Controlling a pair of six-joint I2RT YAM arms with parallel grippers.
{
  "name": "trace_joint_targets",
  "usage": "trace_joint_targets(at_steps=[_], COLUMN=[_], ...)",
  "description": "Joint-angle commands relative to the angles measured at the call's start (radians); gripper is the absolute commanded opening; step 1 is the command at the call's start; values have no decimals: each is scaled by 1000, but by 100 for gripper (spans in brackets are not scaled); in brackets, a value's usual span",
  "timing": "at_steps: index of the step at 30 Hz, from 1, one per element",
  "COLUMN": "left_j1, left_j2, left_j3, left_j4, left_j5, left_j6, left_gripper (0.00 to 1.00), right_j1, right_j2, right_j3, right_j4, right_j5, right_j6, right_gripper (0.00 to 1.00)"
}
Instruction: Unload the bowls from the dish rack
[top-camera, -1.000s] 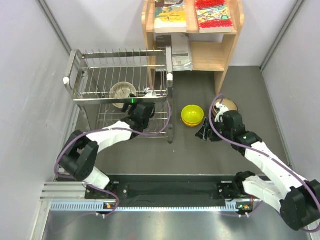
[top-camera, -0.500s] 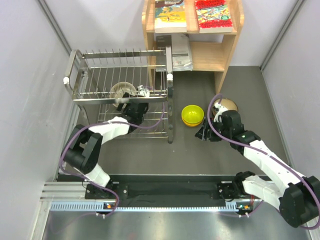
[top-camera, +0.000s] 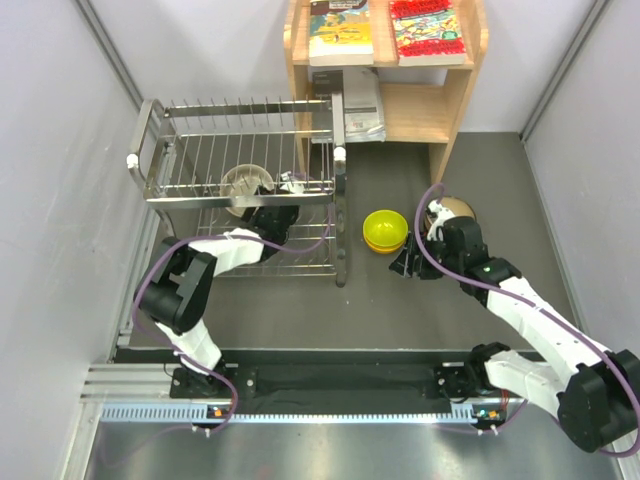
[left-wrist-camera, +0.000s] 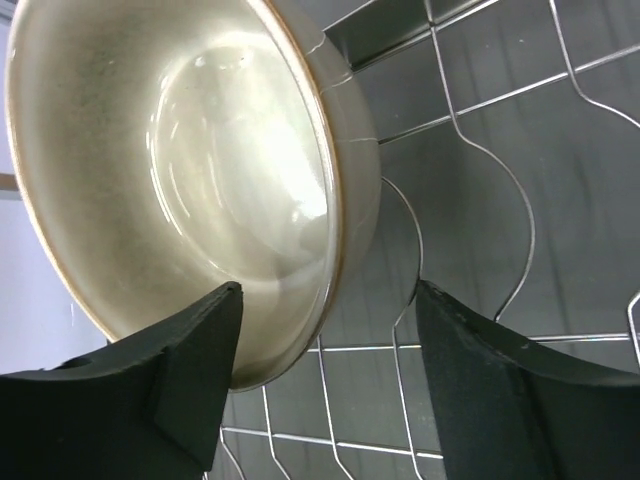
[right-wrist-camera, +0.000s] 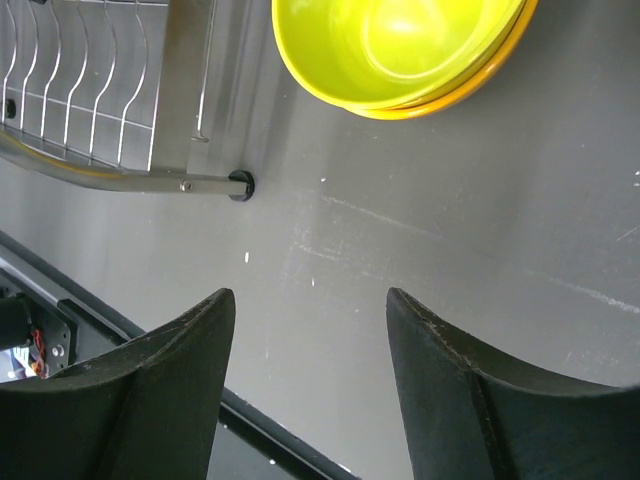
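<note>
Unloading looks partly done: the yellow-green bowl (top-camera: 384, 227) lies nested in the orange bowl (right-wrist-camera: 480, 85) at centre, near the open, empty right gripper (right-wrist-camera: 310, 300), while the cream-white bowl (left-wrist-camera: 200, 180) stands in the dish rack (top-camera: 190, 165) at upper left, the left gripper (left-wrist-camera: 328, 295) open astride its rim.

**Overhead view.** We see bright, even light from above. Shadows on the dark worktop (top-camera: 380, 300) are soft and short, and the steel dish rack (top-camera: 190, 197) glints.

**Left wrist view.** We note broad white glare on the glazed inside of the cream-white bowl (left-wrist-camera: 200, 180). The left pincer (left-wrist-camera: 328, 295) reads as flat black, without surface detail.

**Right wrist view.** A hot highlight sits inside the yellow-green bowl (right-wrist-camera: 400, 40). We find the rack's rail slightly bowed near the frame edge.
</note>
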Motion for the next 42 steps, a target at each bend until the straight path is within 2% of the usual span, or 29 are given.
trace_joint_targets(at_steps=[1, 6, 11, 12, 14, 15, 18, 19, 26, 37, 42], left_j1=[10, 10, 16, 21, 27, 28, 28, 28, 28, 16, -56], left_j2=[-2, 1, -5, 7, 25, 27, 18, 12, 12, -24, -90], left_j3=[27, 32, 33, 38, 55, 59, 53, 47, 50, 56, 27], left_j4=[102, 130, 136, 136, 121, 119, 122, 125, 112, 59, 52], left_j5=[-28, -48, -39, -42, -40, -40, -28, -25, -25, -65, -115], left_j6=[24, 41, 38, 37, 32, 26, 8, 0, 6, -25, -29], left_gripper=[70, 62, 58, 52, 47, 36, 26, 17, 2, 0, 0], right_j1=[8, 8, 8, 8, 8, 8, 8, 8, 8, 8, 8], right_j2=[2, -1, -1, 0, -1, -4, -6, -4, -3, -21, -21], right_j3=[38, 41, 36, 36, 39, 38, 39, 39, 36, 38, 38], right_j4=[31, 21, 21, 23, 20, 15, 9, 9, 9, 0, 2], right_j5=[0, 3, 4, 4, 4, 4, 12, 14, 14, 21, 21], right_j6=[-1, -4, -5, -4, -5, -7, -10, -12, -9, -12, -8], right_gripper=[62, 62, 62, 62, 62, 62, 62, 62, 62, 62, 62])
